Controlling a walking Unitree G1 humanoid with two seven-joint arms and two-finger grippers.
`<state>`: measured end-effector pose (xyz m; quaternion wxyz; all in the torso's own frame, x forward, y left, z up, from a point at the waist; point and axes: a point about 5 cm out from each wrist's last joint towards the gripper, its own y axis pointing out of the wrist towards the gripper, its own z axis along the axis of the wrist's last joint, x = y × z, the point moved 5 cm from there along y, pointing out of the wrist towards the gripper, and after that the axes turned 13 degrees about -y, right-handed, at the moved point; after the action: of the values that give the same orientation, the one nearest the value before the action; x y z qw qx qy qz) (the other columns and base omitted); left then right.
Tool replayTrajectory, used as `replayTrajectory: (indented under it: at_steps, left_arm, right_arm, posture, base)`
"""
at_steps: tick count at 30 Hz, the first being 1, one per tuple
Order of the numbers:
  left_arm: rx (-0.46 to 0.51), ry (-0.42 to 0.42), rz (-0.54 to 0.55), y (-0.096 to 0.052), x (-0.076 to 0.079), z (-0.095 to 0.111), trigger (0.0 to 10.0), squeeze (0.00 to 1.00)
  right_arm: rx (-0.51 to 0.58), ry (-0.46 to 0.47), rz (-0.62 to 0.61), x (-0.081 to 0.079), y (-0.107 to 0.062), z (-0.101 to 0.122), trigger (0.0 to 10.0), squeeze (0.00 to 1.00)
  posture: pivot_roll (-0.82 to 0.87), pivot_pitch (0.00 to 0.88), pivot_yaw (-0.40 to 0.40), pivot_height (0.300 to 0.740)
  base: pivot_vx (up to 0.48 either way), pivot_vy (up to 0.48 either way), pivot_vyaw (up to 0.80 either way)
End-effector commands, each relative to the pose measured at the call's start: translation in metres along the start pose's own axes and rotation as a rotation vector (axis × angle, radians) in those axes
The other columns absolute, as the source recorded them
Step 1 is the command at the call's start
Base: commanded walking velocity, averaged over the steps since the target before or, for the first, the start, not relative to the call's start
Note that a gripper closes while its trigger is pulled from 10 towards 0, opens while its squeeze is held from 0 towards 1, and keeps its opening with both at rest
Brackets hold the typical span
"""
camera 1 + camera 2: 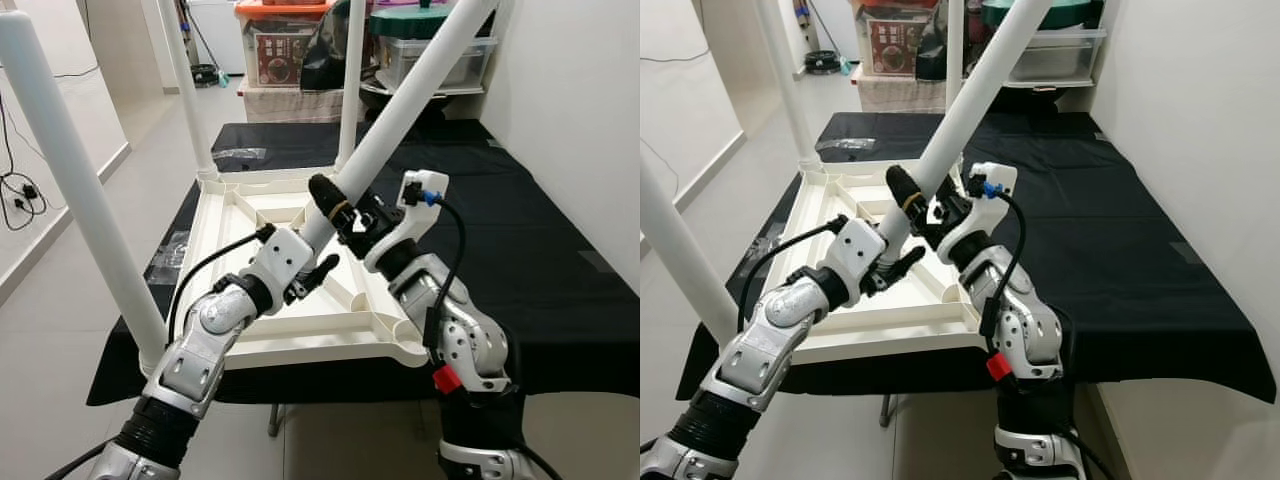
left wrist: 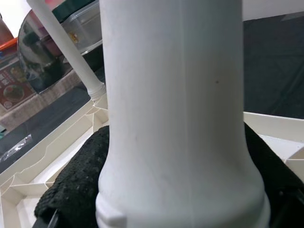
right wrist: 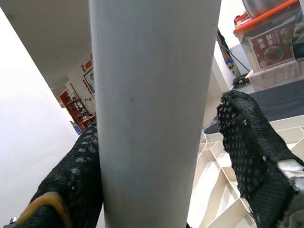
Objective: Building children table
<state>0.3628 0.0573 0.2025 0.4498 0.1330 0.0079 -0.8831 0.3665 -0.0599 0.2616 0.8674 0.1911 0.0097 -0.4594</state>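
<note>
White plastic tubular table leg [image 1: 400,115], tilted above the upturned white tabletop [image 1: 235,225], gripped near its base by left gripper [image 1: 318,232], with right gripper [image 1: 352,212] open around it; rigid, light, probably slippery.

Even, bright indoor light fills both head views, and they are sharp, without motion blur. The matte black cloth over the table [image 1: 520,230] swallows the light; the glossy cream plastic tabletop [image 1: 300,345] reflects it softly. In the wrist views the smooth white plastic leg [image 2: 175,118] looms close and slightly soft-focused, greyer in shade on the right wrist camera, against a washed-out pale wall.
</note>
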Motion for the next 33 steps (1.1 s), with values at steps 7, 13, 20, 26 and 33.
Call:
replayTrajectory:
  at_steps: [7, 13, 20, 26, 33]
  left_arm:
    - [-0.013, 0.016, -0.072, -0.006, 0.018, -0.009, 10.0, 0.00]
    - [-0.014, 0.015, -0.104, -0.007, 0.030, -0.011, 10.0, 0.00]
    - [-0.019, 0.021, -0.123, -0.009, 0.031, -0.012, 10.0, 0.00]
    - [-0.028, 0.029, -0.123, -0.011, 0.027, -0.014, 10.0, 0.00]
    - [-0.040, 0.049, -0.139, -0.012, 0.024, -0.017, 10.0, 0.00]
  right_arm:
    - [-0.005, 0.060, -0.041, 0.008, 0.001, 0.000, 10.0, 0.00]
    - [0.000, 0.064, -0.037, 0.005, 0.005, 0.004, 10.0, 0.00]
    - [-0.031, 0.081, 0.000, -0.003, 0.004, -0.002, 10.0, 0.00]
    - [-0.046, 0.093, 0.007, -0.004, 0.003, -0.005, 10.0, 0.00]
    - [-0.051, 0.089, 0.032, -0.008, 0.003, -0.006, 10.0, 0.00]
  posture:
    - [0.02, 0.021, -0.014, 0.740]
    - [0.01, 0.027, -0.011, 0.740]
    - [0.01, 0.030, -0.016, 0.740]
    - [0.01, 0.032, -0.014, 0.740]
    - [0.01, 0.034, -0.013, 0.740]
  base:
    - [0.000, 0.000, 0.00]
    - [0.000, 0.000, 0.00]
    - [0.000, 0.000, 0.00]
    - [0.000, 0.000, 0.00]
    - [0.000, 0.000, 0.00]
